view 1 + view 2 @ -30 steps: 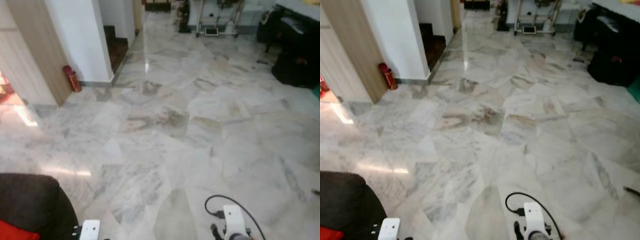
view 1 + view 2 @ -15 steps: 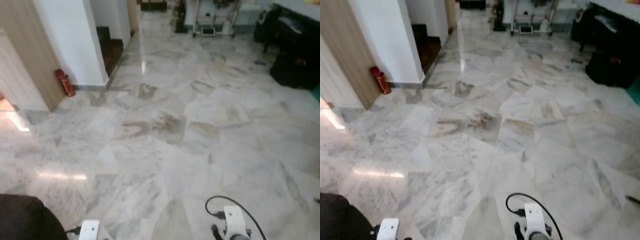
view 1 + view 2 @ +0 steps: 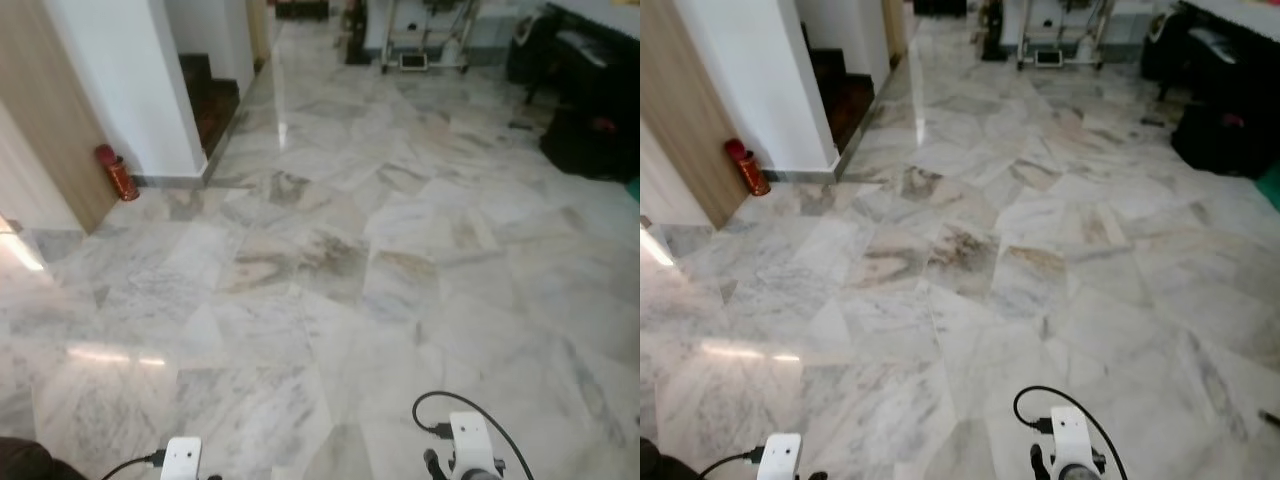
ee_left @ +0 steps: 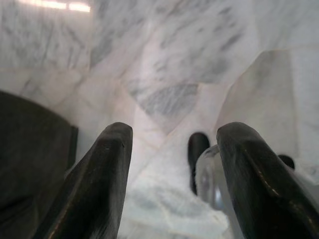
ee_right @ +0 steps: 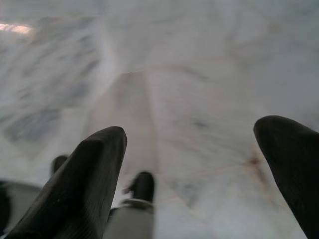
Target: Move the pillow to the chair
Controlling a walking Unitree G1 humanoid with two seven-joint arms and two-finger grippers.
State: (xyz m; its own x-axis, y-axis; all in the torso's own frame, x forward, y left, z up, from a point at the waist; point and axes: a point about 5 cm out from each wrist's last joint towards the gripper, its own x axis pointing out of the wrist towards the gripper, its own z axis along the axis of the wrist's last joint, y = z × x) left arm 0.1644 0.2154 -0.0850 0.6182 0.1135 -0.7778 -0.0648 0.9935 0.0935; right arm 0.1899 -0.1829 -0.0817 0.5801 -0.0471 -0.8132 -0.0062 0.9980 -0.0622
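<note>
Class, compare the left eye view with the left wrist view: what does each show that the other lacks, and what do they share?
Left eye view: a red canister by the wall, dark stairs, dark furniture far right. Left wrist view: the left end effector, open, its black fingers apart above the floor. Shared: the marble floor.

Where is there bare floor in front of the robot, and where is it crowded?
The marble floor lies bare from the white wall corner and red fire extinguisher on the left across to the dark furniture on the right. It is crowded at the far end around the wheeled cart.
</note>
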